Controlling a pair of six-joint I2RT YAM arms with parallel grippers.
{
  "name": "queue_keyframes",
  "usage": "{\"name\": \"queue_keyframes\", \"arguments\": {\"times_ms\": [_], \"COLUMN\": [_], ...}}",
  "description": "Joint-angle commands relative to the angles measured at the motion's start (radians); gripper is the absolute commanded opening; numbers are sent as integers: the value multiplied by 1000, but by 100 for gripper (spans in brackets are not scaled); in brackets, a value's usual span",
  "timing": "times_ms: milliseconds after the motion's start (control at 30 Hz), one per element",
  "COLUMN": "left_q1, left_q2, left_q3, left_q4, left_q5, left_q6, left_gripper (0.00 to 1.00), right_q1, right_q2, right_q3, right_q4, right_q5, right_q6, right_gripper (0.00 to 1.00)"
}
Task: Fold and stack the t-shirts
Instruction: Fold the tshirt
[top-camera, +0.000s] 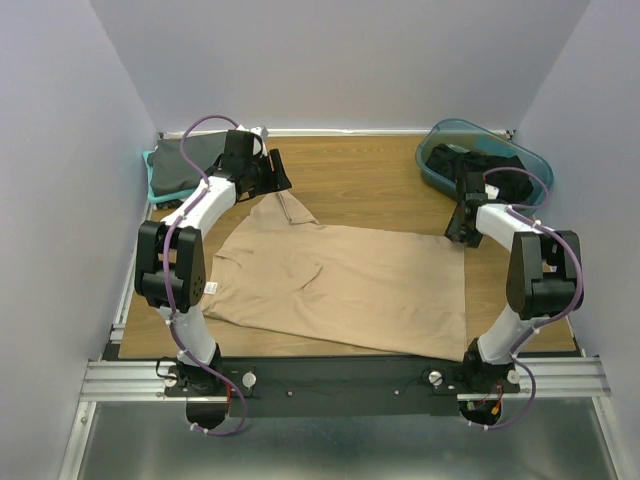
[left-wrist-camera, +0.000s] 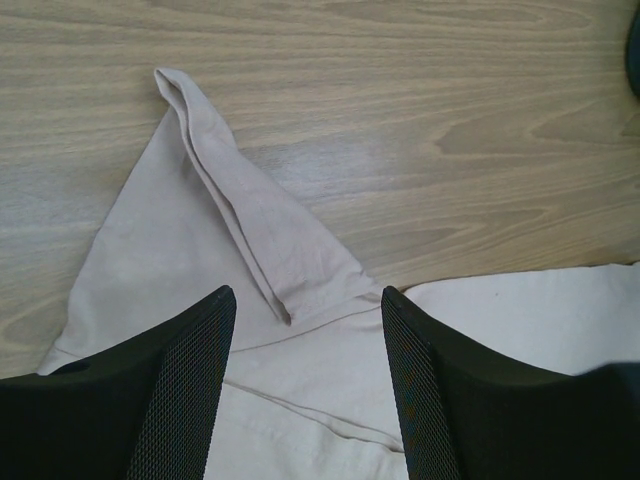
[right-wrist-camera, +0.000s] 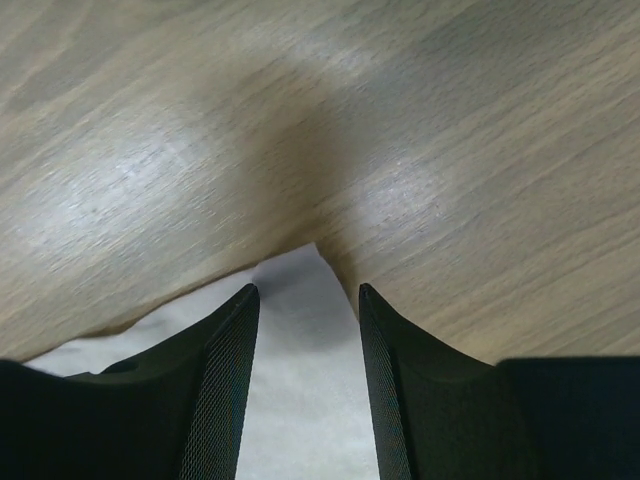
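Observation:
A tan t-shirt lies spread flat across the middle of the wooden table. Its far-left sleeve points away in a creased triangle. My left gripper hovers over that sleeve; in the left wrist view it is open, with the sleeve's base between the fingers. My right gripper is at the shirt's far right corner; in the right wrist view it is open and straddles the corner, low over the table. Dark grey and teal shirts lie stacked at the back left.
A teal plastic tub with dark shirts in it stands at the back right, just behind my right arm. Bare wood shows between the two grippers. Grey walls close in the table on three sides.

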Motion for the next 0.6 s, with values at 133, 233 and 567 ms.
{"name": "queue_keyframes", "arguments": {"times_ms": [133,233,567], "left_q1": [6,10,13], "left_q2": [3,31,59], "left_q3": [30,39,46], "left_q4": [12,12,8], "left_q5": [26,29,45], "left_q6": [52,62,62], "left_gripper": [68,67,66], "right_q1": [-22,-22,-25], "right_q2": [60,72,34], "right_q3": [-51,-57,-74], "right_q4": [127,142,183], "right_q5": [-12,-15,-29], "right_q6": [2,3,11], "right_gripper": [50,49,48]}}
